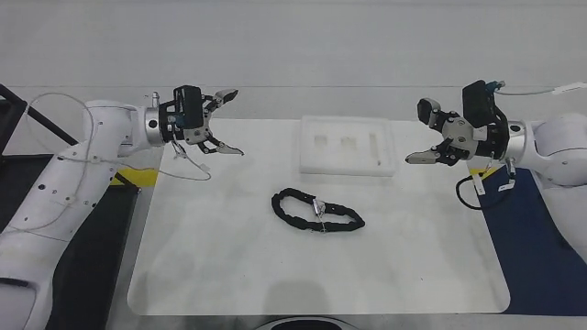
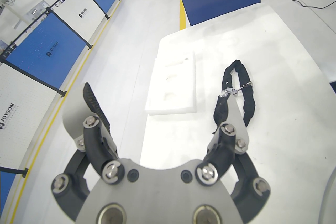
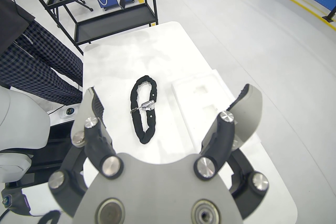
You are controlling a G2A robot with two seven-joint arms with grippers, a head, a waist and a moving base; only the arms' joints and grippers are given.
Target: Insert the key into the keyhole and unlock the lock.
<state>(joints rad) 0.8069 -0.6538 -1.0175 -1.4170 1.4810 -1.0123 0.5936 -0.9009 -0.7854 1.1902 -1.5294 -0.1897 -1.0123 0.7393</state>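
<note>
While both end effectors hang spread and empty at opposite ends of the bench (image 1: pixel 229 257), the task stands at its opening step.

The chain lock (image 1: pixel 316 211), a black sleeved loop with its metal lock body (image 3: pixel 145 106) at mid-length, lies flat near the bench centre, just beside a white foam tray (image 1: pixel 348 169). The left end effector (image 1: pixel 234 124) and right end effector (image 1: pixel 417 132) are well apart from it. The key cannot be identified with certainty. Judged next: locate and pinch the key, and steady the lock body with the other arm. No obstacle lies between either arm and the loop, though the slack chain may shift under pressure.
</note>
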